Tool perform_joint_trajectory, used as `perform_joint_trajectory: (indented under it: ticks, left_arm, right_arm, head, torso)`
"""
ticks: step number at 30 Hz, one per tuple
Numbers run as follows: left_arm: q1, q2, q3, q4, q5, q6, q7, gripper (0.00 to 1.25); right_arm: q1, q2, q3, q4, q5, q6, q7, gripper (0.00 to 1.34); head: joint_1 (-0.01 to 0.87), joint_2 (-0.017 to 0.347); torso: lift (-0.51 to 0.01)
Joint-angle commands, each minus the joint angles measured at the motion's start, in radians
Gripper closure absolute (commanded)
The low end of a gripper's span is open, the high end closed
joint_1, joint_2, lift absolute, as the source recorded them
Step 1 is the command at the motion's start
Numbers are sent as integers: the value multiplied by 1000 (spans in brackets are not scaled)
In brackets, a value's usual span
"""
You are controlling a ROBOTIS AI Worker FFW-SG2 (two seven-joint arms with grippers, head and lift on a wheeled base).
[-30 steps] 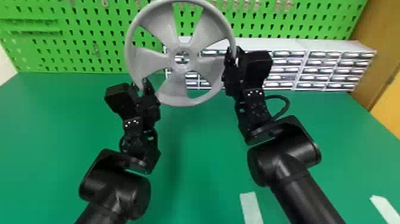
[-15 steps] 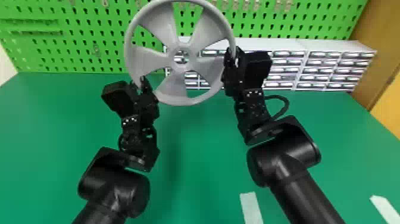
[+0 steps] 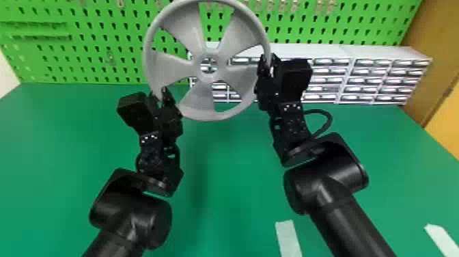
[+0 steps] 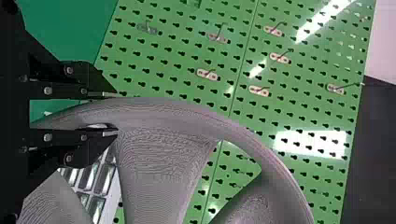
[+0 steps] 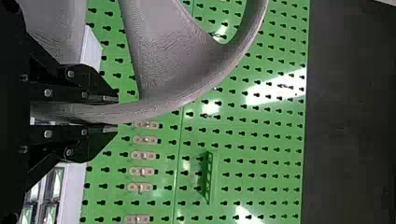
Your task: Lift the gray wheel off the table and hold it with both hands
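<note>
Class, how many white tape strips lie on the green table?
2: one strip at the head view's bottom edge, right of centre; another strip farther right. More may be hidden.

Gray wheel point(image 3: 170, 68): matt, plastic-looking; I note fine ridged lines across spokes and rim. Pegboard point(image 5: 280, 93): glossy green, white glare patches. Table point(image 3: 222, 188): smooth green, low sheen. My arm housings point(image 3: 328, 191): smooth black, soft shine. My left gripper point(image 3: 158, 93) and right gripper point(image 3: 267, 65): matt black, shiny metal screw heads.
</note>
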Motion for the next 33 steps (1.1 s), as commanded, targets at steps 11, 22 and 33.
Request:
perform_joint_trajectory:
  ticks: [11, 22, 33]
  left_arm:
    - [-4, 6, 10, 0, 11, 5, -9, 1006]
    - [-5, 6, 17, -4, 1, 8, -10, 1006]
    - [-2, 6, 2, -7, -22, 8, -18, 1006]
  right_arm:
    - [15, 4, -14, 1, 13, -1, -3, 1090]
    - [19, 7, -20, 9, 16, 5, -6, 1090]
    - [12, 2, -19, 9, 18, 5, -6, 1090]
  head:
    - [711, 15]
    - [711, 15]
    - [711, 15]
  torso:
    - [-98]
    - [-98]
    - [-98]
